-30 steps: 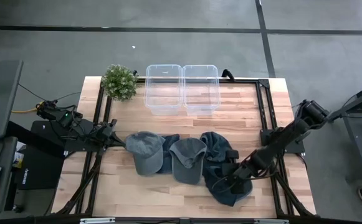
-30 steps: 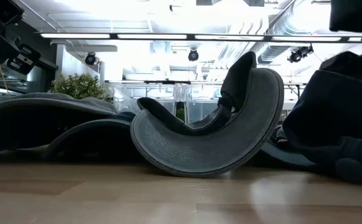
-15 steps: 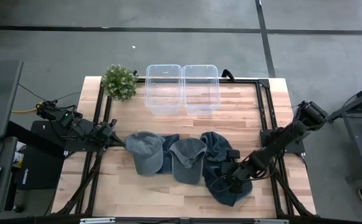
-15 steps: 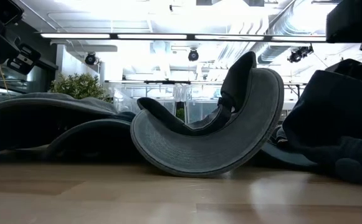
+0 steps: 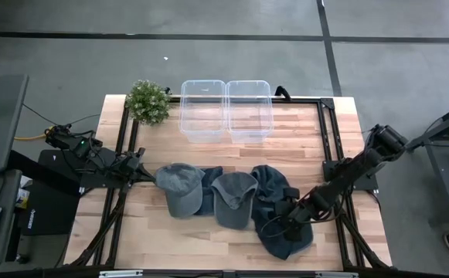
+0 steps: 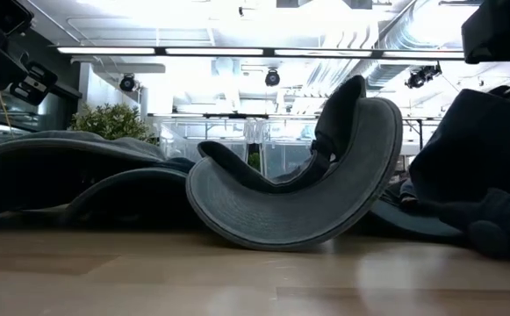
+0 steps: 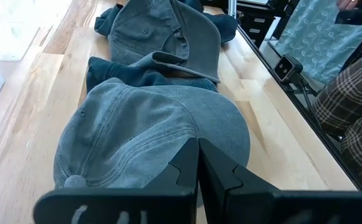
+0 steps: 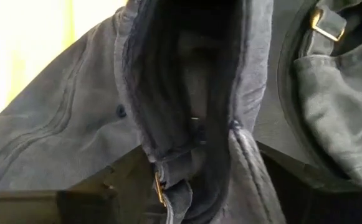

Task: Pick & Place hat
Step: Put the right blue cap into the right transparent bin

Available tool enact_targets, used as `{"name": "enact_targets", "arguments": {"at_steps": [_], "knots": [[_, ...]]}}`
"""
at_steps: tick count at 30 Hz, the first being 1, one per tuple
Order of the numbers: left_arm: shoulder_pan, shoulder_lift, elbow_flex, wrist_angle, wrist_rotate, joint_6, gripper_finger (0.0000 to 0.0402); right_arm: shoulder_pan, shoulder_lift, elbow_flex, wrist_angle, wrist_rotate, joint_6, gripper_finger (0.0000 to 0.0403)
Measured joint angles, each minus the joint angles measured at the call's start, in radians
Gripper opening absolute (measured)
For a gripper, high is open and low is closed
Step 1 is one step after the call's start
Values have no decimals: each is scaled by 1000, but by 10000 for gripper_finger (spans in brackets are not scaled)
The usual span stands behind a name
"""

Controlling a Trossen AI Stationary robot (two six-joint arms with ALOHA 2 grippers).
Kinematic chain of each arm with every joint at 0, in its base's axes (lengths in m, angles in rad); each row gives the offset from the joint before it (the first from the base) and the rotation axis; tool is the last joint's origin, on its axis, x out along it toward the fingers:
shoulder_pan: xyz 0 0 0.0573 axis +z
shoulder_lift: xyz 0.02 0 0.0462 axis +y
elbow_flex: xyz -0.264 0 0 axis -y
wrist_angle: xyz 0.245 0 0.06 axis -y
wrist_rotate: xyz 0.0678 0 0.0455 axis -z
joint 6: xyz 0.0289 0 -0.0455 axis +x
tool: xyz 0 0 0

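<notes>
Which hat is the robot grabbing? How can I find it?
Look at the wooden table from above: hats lie in a row across its middle. Go to the right end, where the right pincer is. The dark blue hat under it is darkest; its neighbours are lighter grey.

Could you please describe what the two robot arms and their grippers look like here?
Both are dark, slender, jointed arms. The left arm carries thin cabling near its base; its left gripper has matte black, angular fingers. The right arm ends in the right gripper, equally black and blocky.
</notes>
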Motion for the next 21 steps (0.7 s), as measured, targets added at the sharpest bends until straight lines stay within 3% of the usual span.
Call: {"name": "enact_targets", "arguments": {"at_steps": [12,21], "knots": [[0,0,0,0,0,0,0,-1,-51,0,-48,-22,63,134],[0,0,0,0,0,0,0,-1,-67,0,-46,-95,63,29]]}}
